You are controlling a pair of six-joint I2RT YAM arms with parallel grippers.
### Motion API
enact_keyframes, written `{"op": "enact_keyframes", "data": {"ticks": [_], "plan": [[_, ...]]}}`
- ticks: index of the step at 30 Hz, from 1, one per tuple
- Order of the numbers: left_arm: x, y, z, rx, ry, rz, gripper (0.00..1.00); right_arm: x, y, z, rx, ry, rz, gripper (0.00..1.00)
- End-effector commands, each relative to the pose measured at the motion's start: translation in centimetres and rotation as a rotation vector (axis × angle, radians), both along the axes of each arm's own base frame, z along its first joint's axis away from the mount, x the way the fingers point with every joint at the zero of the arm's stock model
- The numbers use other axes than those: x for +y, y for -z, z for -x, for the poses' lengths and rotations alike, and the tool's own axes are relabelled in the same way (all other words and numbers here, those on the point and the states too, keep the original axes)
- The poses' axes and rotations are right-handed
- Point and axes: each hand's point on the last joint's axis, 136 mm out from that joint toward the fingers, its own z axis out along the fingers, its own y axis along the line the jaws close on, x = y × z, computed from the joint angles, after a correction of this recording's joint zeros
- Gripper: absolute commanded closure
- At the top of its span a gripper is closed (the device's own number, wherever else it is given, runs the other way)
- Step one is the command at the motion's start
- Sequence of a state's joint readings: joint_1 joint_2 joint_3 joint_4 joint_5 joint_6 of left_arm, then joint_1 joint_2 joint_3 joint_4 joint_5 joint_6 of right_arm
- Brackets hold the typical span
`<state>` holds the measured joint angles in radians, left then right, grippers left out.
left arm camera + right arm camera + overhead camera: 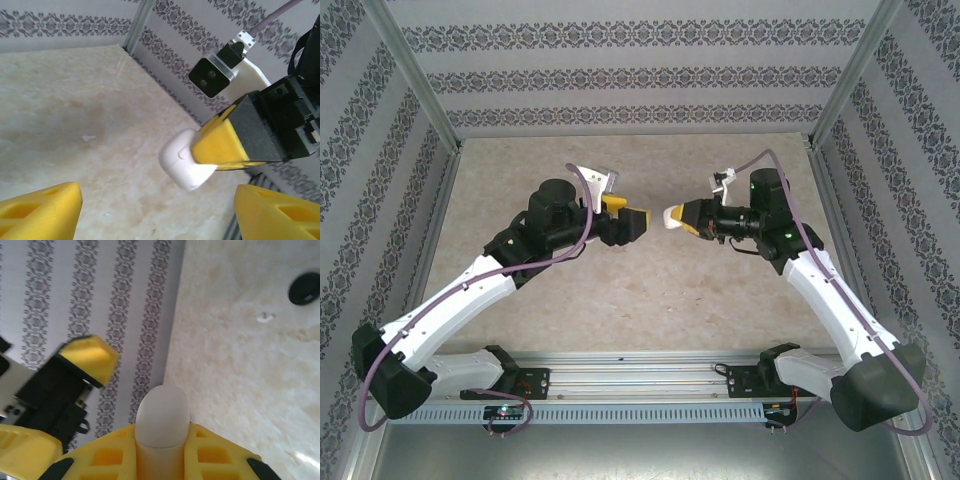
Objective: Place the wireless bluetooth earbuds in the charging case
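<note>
Above the middle of the table (650, 320), the two arms meet tip to tip. The right gripper (684, 218) has its jaws clamped on the charging case (671, 216), held in the air with its rounded white end sticking out toward 9 o'clock. The left gripper (628, 223) sits just at 9 o'clock of the case, jaws well apart, holding nothing and not touching it.

From the left wrist, the case (185, 160) lies ahead and slightly toward 2 o'clock of the gap between the left fingertips (42, 210), so the approach is not quite centred. Its lid looks shut.

This reads as the left arm coming in to take the free end of the case, either to receive it or to work the lid. To do that well:
- Shift toward 2 o'clock first, so the case sits midway between the open jaws.
- Advance straight, closing only on the bare white end, clear of the right fingers (220, 145).
- Close gently: the shell is glossy and rounded and will likely squirt out of a skewed pinch.
- The right jaws should let go only once the left hold is firm.

A white speck (89, 138) lies on the table toward 10 o'clock; it is too small to call an earbud.
</note>
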<state>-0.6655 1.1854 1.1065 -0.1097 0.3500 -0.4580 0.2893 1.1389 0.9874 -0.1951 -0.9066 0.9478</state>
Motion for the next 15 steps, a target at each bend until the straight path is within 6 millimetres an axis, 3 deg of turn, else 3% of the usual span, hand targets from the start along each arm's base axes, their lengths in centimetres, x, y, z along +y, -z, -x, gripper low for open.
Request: {"op": "enact_keyframes", "data": {"ticks": [1,6,12,15], "plan": [[-1.3,-2.6,-0.3,0.071,0.031,0.206,0.24,0.3,-5.7,-1.8,-0.153,0.014,-0.125,0.96],[-2.0,-2.7,-1.5,0.178,0.051,0.295,0.35,0.8,-8.3,-2.6,-0.203,-0.012,-0.191,0.96],[-1.4,-3.6,-3.2,0.224,0.079,0.437,0.53,1.0,-8.8,-3.0,-0.225,-0.022,-0.219,0.96],[-1.3,-4.2,-3.7,0.216,0.097,0.441,0.54,1.1,-8.8,-3.0,-0.225,-0.022,-0.224,0.96]]}}
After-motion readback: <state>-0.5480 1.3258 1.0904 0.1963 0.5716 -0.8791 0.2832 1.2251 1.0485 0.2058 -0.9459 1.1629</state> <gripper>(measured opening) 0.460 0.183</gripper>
